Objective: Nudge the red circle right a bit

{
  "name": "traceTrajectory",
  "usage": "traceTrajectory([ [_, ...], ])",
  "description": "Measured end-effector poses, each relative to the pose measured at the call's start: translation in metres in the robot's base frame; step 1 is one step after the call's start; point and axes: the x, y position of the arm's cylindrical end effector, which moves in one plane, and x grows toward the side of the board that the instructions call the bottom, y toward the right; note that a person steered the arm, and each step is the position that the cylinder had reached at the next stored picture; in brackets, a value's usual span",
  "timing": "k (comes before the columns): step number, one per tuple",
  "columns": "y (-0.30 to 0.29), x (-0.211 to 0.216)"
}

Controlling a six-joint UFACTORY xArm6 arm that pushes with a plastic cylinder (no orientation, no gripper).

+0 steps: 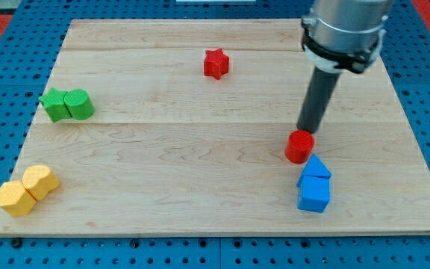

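Note:
The red circle (299,146) is a short red cylinder on the wooden board, right of centre and toward the view's bottom. My tip (304,132) is the lower end of the dark rod and sits just behind the circle's top edge, touching or nearly touching it. Two blue blocks lie just below the circle: a blue triangle-like block (316,168) and a blue cube (313,193). The red circle nearly touches the upper blue block.
A red star (216,63) lies near the view's top centre. A green star (53,104) and a green rounded block (79,104) sit together at the left. Two yellow blocks (27,190) sit at the bottom left corner. The board's right edge (416,142) is well off to the right.

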Motion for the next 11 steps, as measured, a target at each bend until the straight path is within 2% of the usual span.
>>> traceTrajectory([
  [1, -0.006, 0.018],
  [2, -0.029, -0.008],
  [3, -0.030, -0.114],
  [4, -0.059, -0.061],
  [5, -0.061, 0.011],
  [6, -0.068, 0.030],
  [7, -0.049, 0.068],
  [9, -0.043, 0.074],
  [11, -0.015, 0.060],
])
